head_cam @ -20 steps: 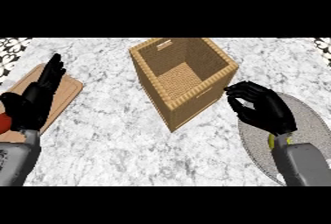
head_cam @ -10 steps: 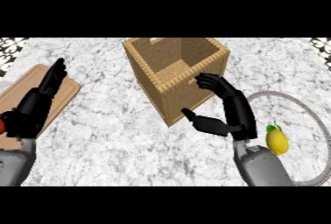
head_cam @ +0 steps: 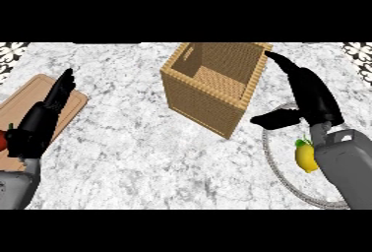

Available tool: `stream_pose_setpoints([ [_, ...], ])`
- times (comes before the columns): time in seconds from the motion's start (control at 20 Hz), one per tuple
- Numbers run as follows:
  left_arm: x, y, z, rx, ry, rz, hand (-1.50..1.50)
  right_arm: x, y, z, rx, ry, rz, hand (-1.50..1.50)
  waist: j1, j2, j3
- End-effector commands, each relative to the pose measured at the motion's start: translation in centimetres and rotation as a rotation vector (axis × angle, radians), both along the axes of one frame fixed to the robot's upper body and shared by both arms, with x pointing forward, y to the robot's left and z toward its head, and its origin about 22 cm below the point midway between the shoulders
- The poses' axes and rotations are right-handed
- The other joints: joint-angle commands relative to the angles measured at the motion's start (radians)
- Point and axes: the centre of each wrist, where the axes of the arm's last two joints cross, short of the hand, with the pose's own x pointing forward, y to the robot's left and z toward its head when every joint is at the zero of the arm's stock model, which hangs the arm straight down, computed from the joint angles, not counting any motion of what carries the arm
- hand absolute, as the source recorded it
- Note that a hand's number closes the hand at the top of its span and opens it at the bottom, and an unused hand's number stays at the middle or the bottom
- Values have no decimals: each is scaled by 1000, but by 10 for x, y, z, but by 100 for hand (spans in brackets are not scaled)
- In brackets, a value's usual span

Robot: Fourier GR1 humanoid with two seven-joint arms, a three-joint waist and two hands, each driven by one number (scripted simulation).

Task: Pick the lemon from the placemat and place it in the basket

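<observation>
Lemon (head_cam: 306,157) lies on the placemat (head_cam: 274,158), seemingly beneath the open, empty right hand (head_cam: 311,98).

The right hand (head_cam: 311,98) is raised at the right side of the head view, fingers stretched up and to the left, toward the basket's right rim, and the thumb spread out to the left, holding nothing. Its grey forearm (head_cam: 347,165) comes in from the lower right corner and slants up to the wrist. The left hand (head_cam: 42,120) shows at the left edge, resting open with its fingers straight and close together, pointing up and a little to the right. Its grey forearm (head_cam: 15,189) enters at the lower left corner, only a short part of it in view
</observation>
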Motion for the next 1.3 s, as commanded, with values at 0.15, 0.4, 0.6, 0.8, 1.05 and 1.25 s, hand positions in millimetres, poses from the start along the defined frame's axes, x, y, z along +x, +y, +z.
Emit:
stream_pose_setpoints([
  [0.15,-4,-2,2,6,-8,-17,0,11,-18,61,-461,368,53,-150,23,5,4],
  [0.4,8,-13,11,7,-24,-13,0,17,-12,113,-518,539,154,-150,7,12,8],
  [0.6,-10,-9,-9,0,-5,-4,0,17,-26,118,-562,647,121,-150,11,12,9],
  [0.8,7,-24,7,-11,-18,-8,0,18,-28,101,-558,696,117,-150,5,15,10],
  [1.05,-1,-5,-9,-2,-5,1,0,12,-30,69,-558,730,134,-150,13,18,11],
  [1.25,2,-11,16,-3,-37,-13,0,21,-28,54,-594,765,122,-150,22,19,11],
])
